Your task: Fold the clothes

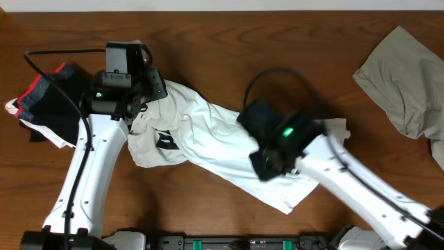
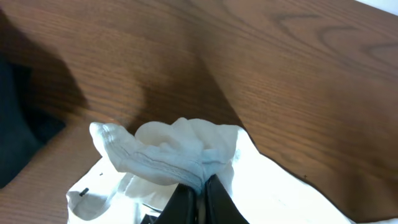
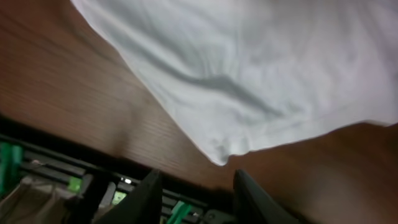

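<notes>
Across the middle of the counter [image 1: 208, 28] lay the white T-shirt [image 1: 208, 128], crumpled, its black print showing toward the left. The left gripper [image 2: 198, 190] was clenched on a bunched, stitched edge at the shirt's far left end. The right gripper [image 3: 198, 180] hung over the near right corner, jaws apart and holding nothing. Such cloth looked light, limp and apt to sag, so hems and corners seemed the best holds. A grey-khaki garment [image 1: 406, 80] lay far right, and black red-edged garments [image 1: 45, 97] lay at the left.
</notes>
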You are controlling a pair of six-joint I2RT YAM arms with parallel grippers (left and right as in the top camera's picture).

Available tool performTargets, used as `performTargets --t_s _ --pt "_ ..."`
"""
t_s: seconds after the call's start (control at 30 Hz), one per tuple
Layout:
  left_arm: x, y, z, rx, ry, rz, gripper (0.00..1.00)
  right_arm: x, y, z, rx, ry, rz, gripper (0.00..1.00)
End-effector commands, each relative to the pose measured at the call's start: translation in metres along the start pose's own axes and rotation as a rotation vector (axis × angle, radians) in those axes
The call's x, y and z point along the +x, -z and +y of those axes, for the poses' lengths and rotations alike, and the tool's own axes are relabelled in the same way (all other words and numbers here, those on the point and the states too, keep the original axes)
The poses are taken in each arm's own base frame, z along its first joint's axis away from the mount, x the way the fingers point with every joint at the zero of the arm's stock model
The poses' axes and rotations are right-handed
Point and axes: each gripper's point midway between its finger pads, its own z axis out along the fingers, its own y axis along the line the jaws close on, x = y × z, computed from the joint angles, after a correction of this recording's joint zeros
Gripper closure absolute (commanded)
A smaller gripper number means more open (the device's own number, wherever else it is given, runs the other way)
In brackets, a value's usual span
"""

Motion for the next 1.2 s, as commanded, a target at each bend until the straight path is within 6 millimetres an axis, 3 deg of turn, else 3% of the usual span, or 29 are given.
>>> performTargets --t_s 0.0,0.27,0.5,0.9,1.17 --pt "-0.005 0.004 0.002 -0.01 -0.005 -0.017 0.94 0.02 -0.025 0.006 0.048 -0.115 0.032 0.65" --pt "-0.005 0.004 0.002 -0.01 -0.005 -0.016 0.94 0.051 -0.069 0.019 0.044 -0.115 0.084 0.55" --pt "-0.005 0.004 0.002 -0.01 -0.005 -0.016 0.94 0.066 -0.098 0.012 0.05 -0.154 0.108 0.46" --pt "-0.005 0.004 0.002 -0.01 -0.005 -0.016 0.94 0.07 -0.125 0.009 0.024 -0.153 0.081 0.42" --pt "-0.005 0.004 0.002 -0.01 -0.005 -0.016 0.94 0.071 -0.132 0.004 0.042 -0.201 0.07 0.42"
